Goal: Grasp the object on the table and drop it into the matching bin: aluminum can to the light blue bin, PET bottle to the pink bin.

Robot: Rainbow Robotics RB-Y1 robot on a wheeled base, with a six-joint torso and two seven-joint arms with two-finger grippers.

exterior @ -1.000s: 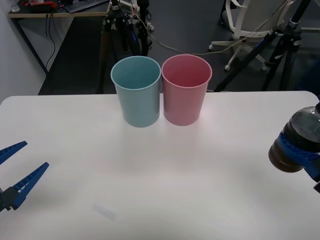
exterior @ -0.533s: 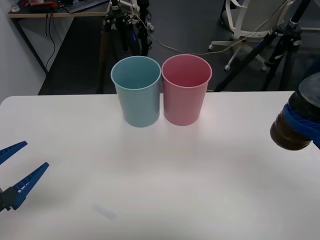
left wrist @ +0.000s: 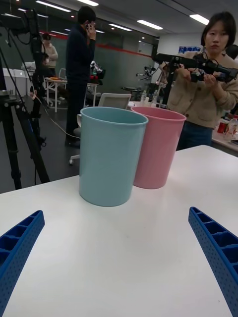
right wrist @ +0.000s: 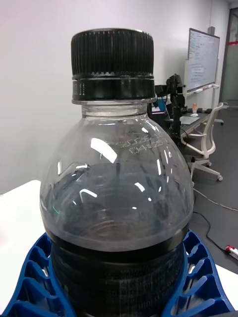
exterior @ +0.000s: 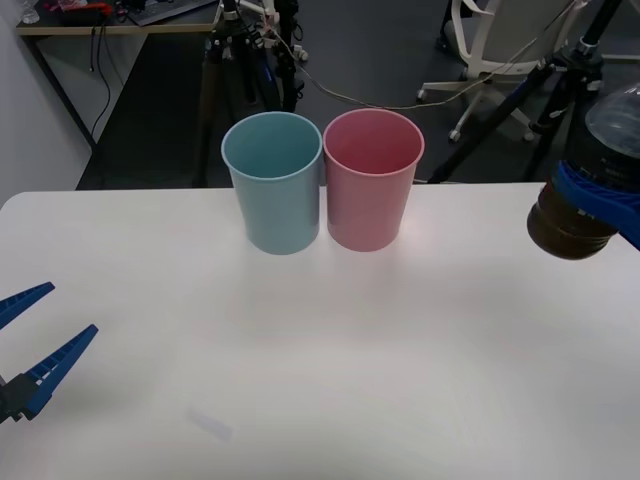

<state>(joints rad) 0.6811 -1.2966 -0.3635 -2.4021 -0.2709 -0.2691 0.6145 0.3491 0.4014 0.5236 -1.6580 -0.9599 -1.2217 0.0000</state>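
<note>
My right gripper (exterior: 598,205) is shut on the PET bottle (exterior: 585,175), a clear bottle with dark contents, held in the air at the right edge above the white table (exterior: 330,340). In the right wrist view the bottle (right wrist: 116,188) with its black cap sits between my blue fingers (right wrist: 29,282). The pink bin (exterior: 372,180) stands at the back centre of the table, touching the light blue bin (exterior: 273,182) on its left. Both bins, the light blue bin (left wrist: 111,156) and the pink bin (left wrist: 156,148), face my open left gripper (exterior: 30,350), which hangs still above the table at the left edge.
Tripods (exterior: 560,90), cables and an office chair (exterior: 480,50) stand on the dark floor behind the table. People stand in the room beyond the bins in the left wrist view.
My right gripper has lifted the bottle upward and slightly back along the right edge. The left arm has not moved.
</note>
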